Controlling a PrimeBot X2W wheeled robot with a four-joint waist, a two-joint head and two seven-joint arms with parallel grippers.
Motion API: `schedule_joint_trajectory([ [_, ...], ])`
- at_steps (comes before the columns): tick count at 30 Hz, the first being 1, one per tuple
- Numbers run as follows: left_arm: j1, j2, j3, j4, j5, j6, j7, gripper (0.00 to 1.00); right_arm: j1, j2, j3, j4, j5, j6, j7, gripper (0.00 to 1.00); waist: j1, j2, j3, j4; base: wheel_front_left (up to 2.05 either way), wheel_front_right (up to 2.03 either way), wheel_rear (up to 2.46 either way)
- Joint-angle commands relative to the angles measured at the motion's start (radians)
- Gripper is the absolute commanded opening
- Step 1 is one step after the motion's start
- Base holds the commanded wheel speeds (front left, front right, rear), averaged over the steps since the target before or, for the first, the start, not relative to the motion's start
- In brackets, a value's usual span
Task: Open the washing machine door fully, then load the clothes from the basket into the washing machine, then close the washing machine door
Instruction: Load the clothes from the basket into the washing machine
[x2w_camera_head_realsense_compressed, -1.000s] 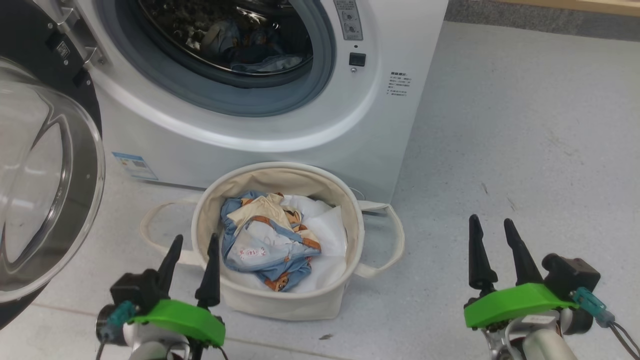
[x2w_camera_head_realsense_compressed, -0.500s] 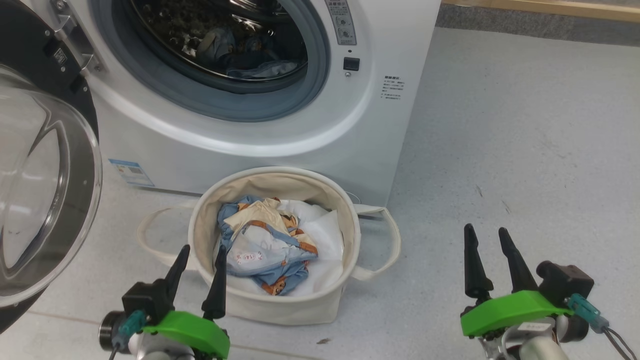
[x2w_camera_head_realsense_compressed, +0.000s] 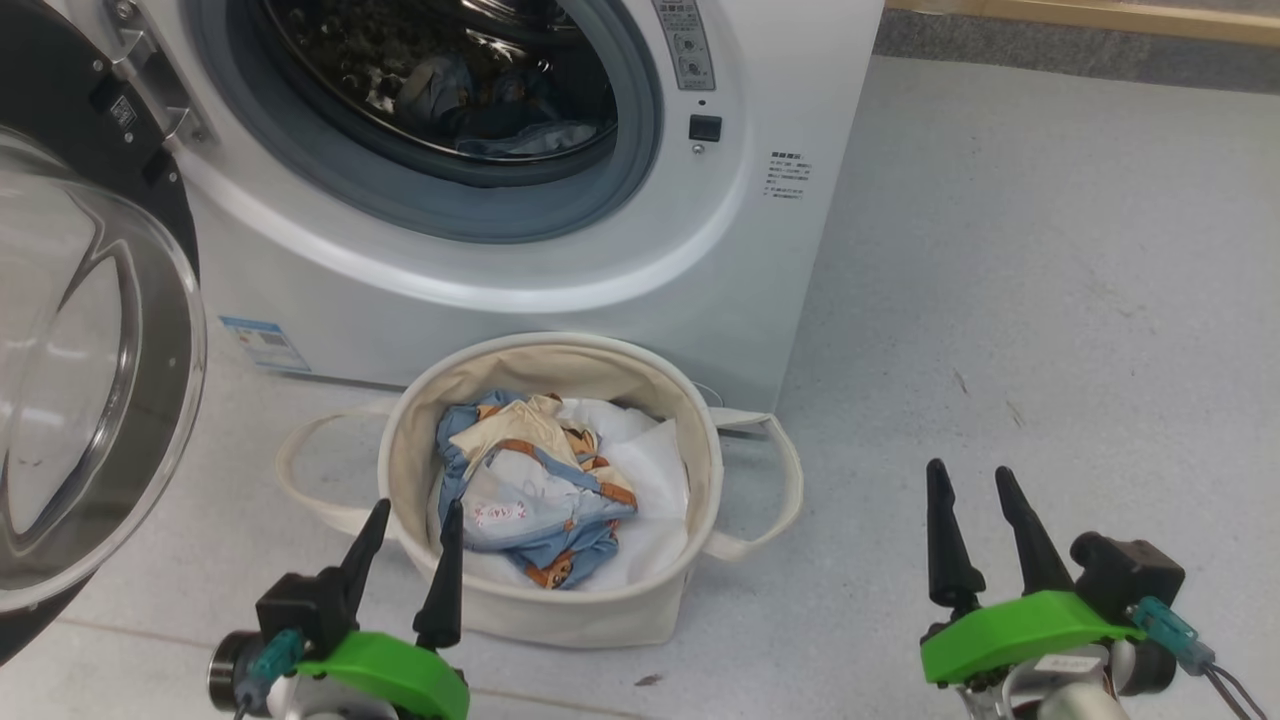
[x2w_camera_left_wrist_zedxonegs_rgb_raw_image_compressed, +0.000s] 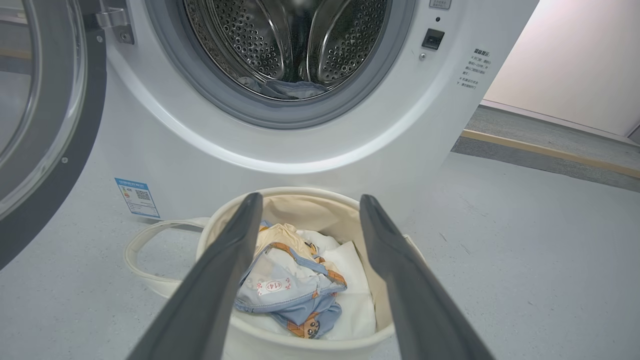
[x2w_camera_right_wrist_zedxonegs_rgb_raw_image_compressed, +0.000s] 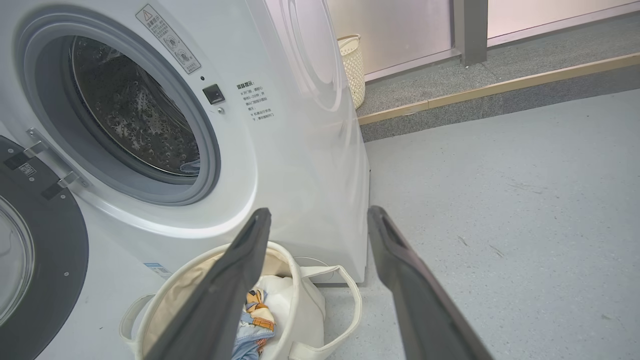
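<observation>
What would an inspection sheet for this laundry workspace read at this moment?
Surface: grey speckled floor, faint scuffs.
Job's things: washing machine, its door swung wide open; clothes in basket; some fabric in drum.
Clutter: dark scrap by basket; white sheet beneath clothes.
Claws: left claw open, holding nothing, at basket's near rim; right claw open, holding nothing, over floor.
Cables: teal connector with wires at right wrist.
Surroundings: wicker bin, wooden strip beyond machine.
</observation>
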Motion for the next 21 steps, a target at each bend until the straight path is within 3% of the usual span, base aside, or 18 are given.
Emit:
schedule_joint_trajectory([
  [1,-0.015,0.010,0.028,-0.031,-0.004,0.005,-0.005,1.00,-0.015,0.000,0.025,-0.030,0.003,0.006,-0.012,1.00,0.0001,-0.0001,0.003,0.000,0.00,0.00,0.00],
  [13,-0.044,0.010,0.015,-0.007,0.001,0.004,-0.005,1.00,-0.036,0.000,0.014,-0.034,-0.010,0.006,-0.012,1.00,0.0001,-0.0001,0.053,0.000,0.00,0.00,0.00],
  [21,-0.157,0.010,-0.008,0.097,0.006,-0.007,-0.005,1.00,-0.075,0.000,-0.007,-0.051,-0.045,0.006,-0.012,1.00,0.0001,-0.0001,0.187,-0.014,0.00,0.00,0.00],
])
